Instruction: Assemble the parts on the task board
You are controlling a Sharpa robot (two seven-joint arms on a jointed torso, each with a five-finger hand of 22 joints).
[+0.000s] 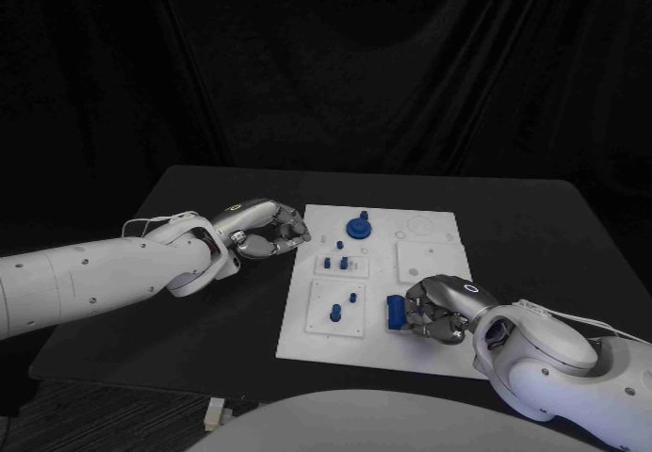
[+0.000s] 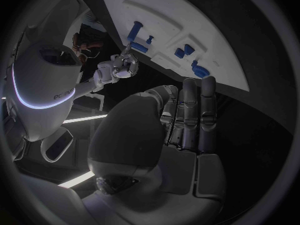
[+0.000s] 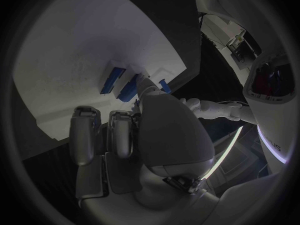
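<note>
left hand (image 1: pixel 262 229) curled, grasping nothing, beside task board (image 1: pixel 310 341); right hand (image 1: pixel 437 309) fingers on blue part (image 1: pixel 396 312), grasp unclear.

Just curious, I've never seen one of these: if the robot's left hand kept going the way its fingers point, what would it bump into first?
Probably the near edge of the white task board; the left hand hangs just beside it.

A white rectangular task board (image 1: pixel 432 247) lies in the middle of a black table (image 1: pixel 529 217). A round blue knobbed part (image 1: pixel 359 227) stands on its far half, small blue pegs (image 1: pixel 337 262) stand nearer, and a blue block (image 1: pixel 396 312) sits by the near edge, beside the right hand (image 1: pixel 437 311). The left hand (image 1: pixel 267 229) hangs just left of the board.
</note>
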